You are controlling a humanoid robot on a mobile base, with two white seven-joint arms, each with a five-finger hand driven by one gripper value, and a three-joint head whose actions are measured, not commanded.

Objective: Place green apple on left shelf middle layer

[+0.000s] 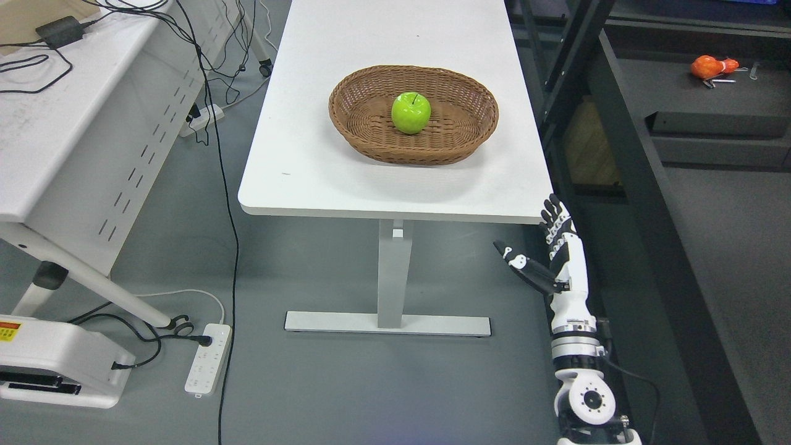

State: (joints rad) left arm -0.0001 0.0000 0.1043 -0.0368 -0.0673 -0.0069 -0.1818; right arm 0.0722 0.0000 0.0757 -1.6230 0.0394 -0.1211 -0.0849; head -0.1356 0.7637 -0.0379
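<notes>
A shiny green apple [411, 112] sits upright in the middle of a brown wicker basket [469, 133] on a white table [346, 173]. My right hand [544, 247] hangs below and just off the table's near right corner, well short of the basket. Its fingers are stretched out and its thumb sticks out to the left; it holds nothing. The left arm does not show.
A dark shelf unit [624, 142] stands to the right of the table, with an orange object [712, 66] on one of its levels. A white desk [68, 123] with cables stands at left. A power strip [208, 358] and cords lie on the grey floor.
</notes>
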